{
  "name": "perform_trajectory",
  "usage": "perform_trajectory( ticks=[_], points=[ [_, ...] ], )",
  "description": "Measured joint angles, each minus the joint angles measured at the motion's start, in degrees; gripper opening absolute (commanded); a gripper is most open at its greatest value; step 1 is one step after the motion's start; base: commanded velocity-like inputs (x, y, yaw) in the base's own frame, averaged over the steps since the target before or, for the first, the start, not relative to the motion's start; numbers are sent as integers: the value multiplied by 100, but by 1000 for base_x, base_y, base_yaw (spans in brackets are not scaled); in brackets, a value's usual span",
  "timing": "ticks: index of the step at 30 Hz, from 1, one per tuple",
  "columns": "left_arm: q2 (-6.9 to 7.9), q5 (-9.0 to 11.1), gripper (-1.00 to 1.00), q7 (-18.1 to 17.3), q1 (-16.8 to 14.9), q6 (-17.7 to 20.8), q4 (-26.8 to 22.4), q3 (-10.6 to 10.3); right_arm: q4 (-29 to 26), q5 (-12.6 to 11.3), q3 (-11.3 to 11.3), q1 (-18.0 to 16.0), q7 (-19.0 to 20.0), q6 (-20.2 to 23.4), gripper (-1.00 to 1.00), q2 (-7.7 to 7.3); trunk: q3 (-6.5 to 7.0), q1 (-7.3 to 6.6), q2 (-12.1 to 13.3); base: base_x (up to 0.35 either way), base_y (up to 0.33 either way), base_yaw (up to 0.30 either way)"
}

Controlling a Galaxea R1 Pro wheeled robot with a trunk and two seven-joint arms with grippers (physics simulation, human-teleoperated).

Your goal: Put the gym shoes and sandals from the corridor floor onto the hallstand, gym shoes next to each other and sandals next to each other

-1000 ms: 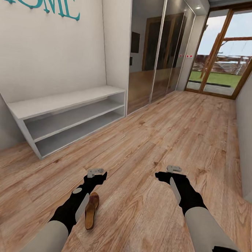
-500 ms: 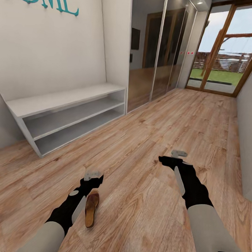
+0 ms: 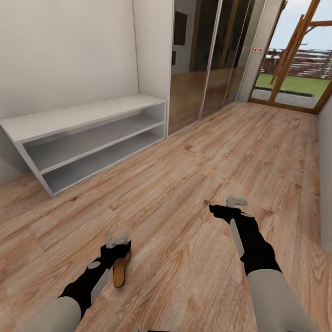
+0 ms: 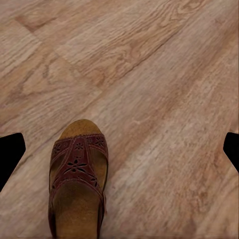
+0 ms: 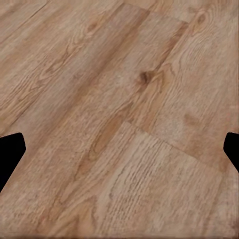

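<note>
My left fingers (image 3: 117, 241) hang over the corridor floor (image 3: 195, 157), spread wide and holding nothing. In the left wrist view their two dark tips (image 4: 10, 154) sit at the far edges of the frame with planks and a sandal between them. One sandal (image 4: 77, 181) lies flat on the floor under that hand, closer to one tip than the other, its dark brown flower-cut strap across a tan insole and its toe pointing away from my wrist. From my head I see the same sandal (image 3: 120, 270) partly hidden beneath my left fingers.

My right fingers (image 3: 236, 202) hover further forward, also spread wide and empty, with only wood grain between the tips (image 5: 11, 149).

The hallstand (image 3: 85, 138) stands against the wall ahead of my left fingers, well apart, its top and both shelves bare.
</note>
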Motion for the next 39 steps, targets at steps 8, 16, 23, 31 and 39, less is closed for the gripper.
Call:
perform_trajectory(
  ticks=[8,16,23,31,39],
  points=[
    [-7,6,100,4,0,-41,39,-2,-1,0,-2,0,0,0,100,0,-253,21,-11,0,0,0],
    [0,6,100,5,0,-45,42,-2,-1,0,-5,0,0,0,100,0,-505,41,-22,0,0,0],
    [1,6,100,3,0,-45,43,-2,-1,0,-8,0,0,0,100,0,-727,59,-31,0,0,0],
    [1,6,100,1,0,-45,40,2,-1,0,-6,0,0,0,100,0,-979,80,-42,0,0,0],
    [1,9,100,2,0,-63,40,7,-1,0,-5,0,0,0,100,0,-1232,100,-53,0,0,0]
  ],
)
